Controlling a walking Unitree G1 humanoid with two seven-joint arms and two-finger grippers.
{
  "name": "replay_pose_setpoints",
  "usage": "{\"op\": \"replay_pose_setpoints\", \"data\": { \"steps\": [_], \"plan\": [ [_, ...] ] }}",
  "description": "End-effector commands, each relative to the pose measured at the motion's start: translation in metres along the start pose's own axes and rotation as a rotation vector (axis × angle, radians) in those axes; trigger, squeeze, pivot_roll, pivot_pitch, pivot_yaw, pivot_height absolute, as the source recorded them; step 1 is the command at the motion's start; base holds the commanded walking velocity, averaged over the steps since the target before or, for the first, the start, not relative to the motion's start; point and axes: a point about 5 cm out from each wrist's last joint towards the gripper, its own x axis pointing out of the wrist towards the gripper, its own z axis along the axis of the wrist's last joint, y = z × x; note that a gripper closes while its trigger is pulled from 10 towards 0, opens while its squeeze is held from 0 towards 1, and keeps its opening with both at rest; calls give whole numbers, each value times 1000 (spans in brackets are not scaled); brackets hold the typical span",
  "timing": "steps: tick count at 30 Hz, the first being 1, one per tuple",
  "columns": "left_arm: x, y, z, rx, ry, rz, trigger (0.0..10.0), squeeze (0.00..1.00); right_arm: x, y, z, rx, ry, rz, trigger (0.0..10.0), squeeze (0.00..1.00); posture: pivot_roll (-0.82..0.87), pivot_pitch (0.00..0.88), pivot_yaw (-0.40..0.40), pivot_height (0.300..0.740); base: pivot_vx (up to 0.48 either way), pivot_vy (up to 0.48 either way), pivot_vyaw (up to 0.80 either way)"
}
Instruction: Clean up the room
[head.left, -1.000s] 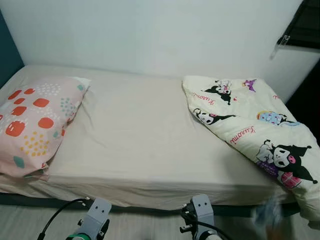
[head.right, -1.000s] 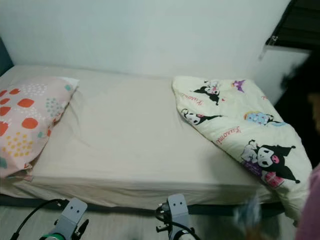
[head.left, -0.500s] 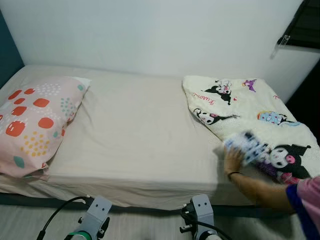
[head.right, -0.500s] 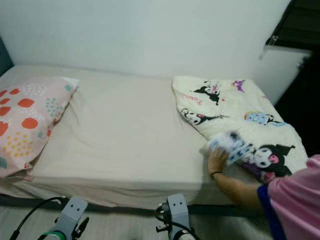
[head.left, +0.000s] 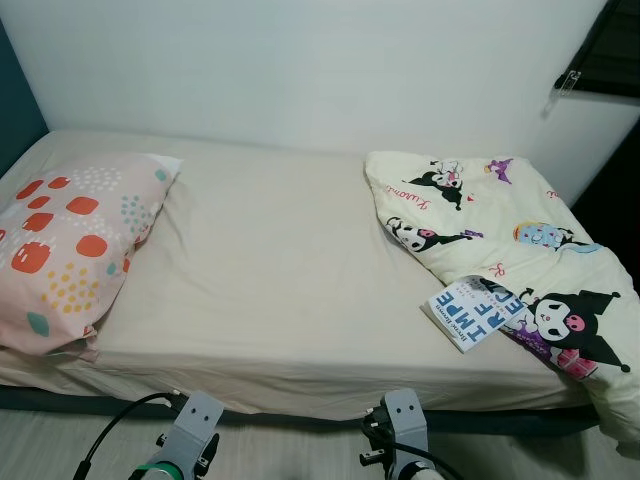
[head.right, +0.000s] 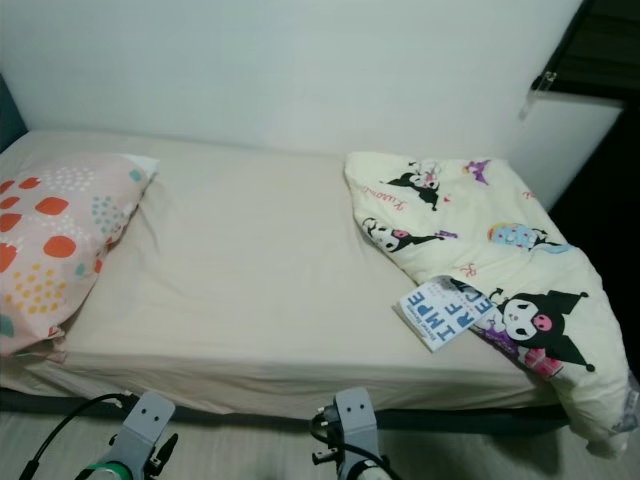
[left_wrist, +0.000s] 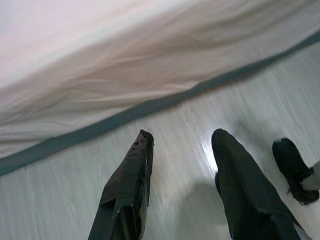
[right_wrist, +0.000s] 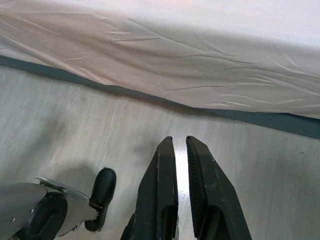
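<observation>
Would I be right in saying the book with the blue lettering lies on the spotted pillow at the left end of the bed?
Not quite: the book lies at the right end of the bed, partly on the cartoon-print quilt, as the left eye view shows. The spotted pillow at the left end has nothing on it.

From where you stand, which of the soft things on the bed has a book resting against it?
The cartoon-print comforter, bunched on the bed's right side: the book lies at its edge. The spotted pillow, at the left end, has nothing on it.
</observation>
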Motion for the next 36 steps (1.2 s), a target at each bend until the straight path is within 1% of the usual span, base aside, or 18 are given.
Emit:
{"op": "replay_pose_setpoints", "data": {
  "steps": [1, 2, 3, 4, 6, 8, 9, 12, 16, 21, 29, 36],
  "plan": [
    [0, 3, 4, -26, -28, 24, 10000, 0, -3, -4, -7, 5, 23, -10, 10000, 0, 14, 16, -13, 740, 0, 0, 0],
    [2, 5, 9, -55, -43, 36, 10000, 0, -4, -4, -7, 4, 20, -11, 10000, 0, 14, 17, -13, 740, 0, 0, 0],
    [6, 10, 20, -129, -77, 62, 10000, 0, -4, -6, -6, 6, 11, -17, 10000, 0, 13, 18, -13, 740, 0, 0, 0],
    [6, 10, 20, -129, -77, 62, 10000, 0, -4, -6, -6, 6, 11, -17, 10000, 0, 13, 18, -13, 740, 0, 0, 0],
    [8, 12, 28, -164, -100, 71, 10000, 0, -4, -7, -5, 6, 7, -20, 10000, 0, 12, 18, -14, 740, 0, 0, 0],
    [9, 12, 31, -174, -110, 72, 10000, 0, -4, -7, -5, 6, 7, -21, 10000, 0, 12, 18, -14, 740, 0, 0, 0],
    [11, 10, 38, -188, -132, 66, 10000, 0, -4, -7, -5, 6, 2, -23, 10000, 0, 7, 21, -14, 740, 0, 0, 0],
    [12, 9, 40, -191, -137, 62, 10000, 0, -4, -7, -5, 6, 1, -23, 10000, 0, 7, 21, -14, 740, 0, 0, 0],
    [14, 4, 44, -196, -142, 44, 10000, 0, -4, -8, -5, 25, -2, -31, 10000, 0, 3, 22, -10, 740, 0, 0, 0],
    [13, 1, 44, -202, -141, 33, 10000, 0, -5, -8, -5, 16, -4, -32, 10000, 0, -2, 24, -5, 740, 0, 0, 0],
    [12, -4, 43, -160, -142, 23, 10000, 0, -5, -7, -6, 11, -3, -30, 10000, 0, 0, 25, -5, 740, 0, 0, 0],
    [12, -4, 41, -154, -136, 23, 10000, 0, -5, -7, -6, 5, -2, -27, 10000, 0, 0, 25, -5, 740, 0, 0, 0]
  ]
}}
